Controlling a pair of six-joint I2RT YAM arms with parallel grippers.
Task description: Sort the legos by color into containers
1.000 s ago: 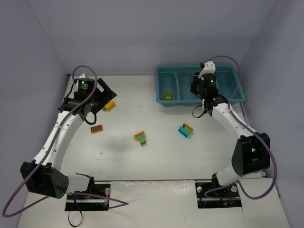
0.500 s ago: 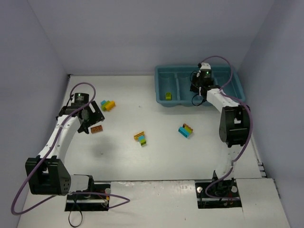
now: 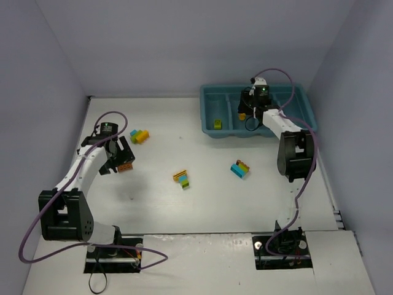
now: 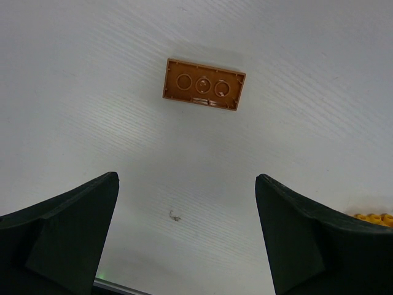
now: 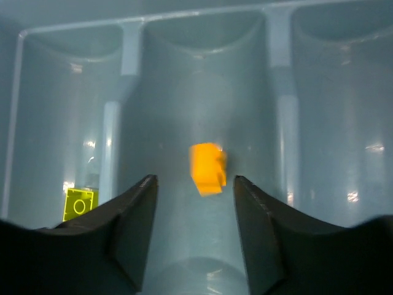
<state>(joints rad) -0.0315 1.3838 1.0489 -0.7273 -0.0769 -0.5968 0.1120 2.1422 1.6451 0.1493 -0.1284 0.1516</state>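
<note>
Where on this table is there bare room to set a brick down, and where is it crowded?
Bare: the table strip between its near edge and the central clump, and the far stretch between the yellow-green clump and the tray. Crowded: beneath the left gripper, over a brown brick; the right gripper hangs over the tray's second compartment.

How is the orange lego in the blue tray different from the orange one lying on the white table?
The tray lego is bright orange; the table lego is darker, brownish. The tray lego looks small, chunky and blurry; the table lego is long and lies upside down, showing three rings. Neither is gripped: the right claw and left claw are both open.
</note>
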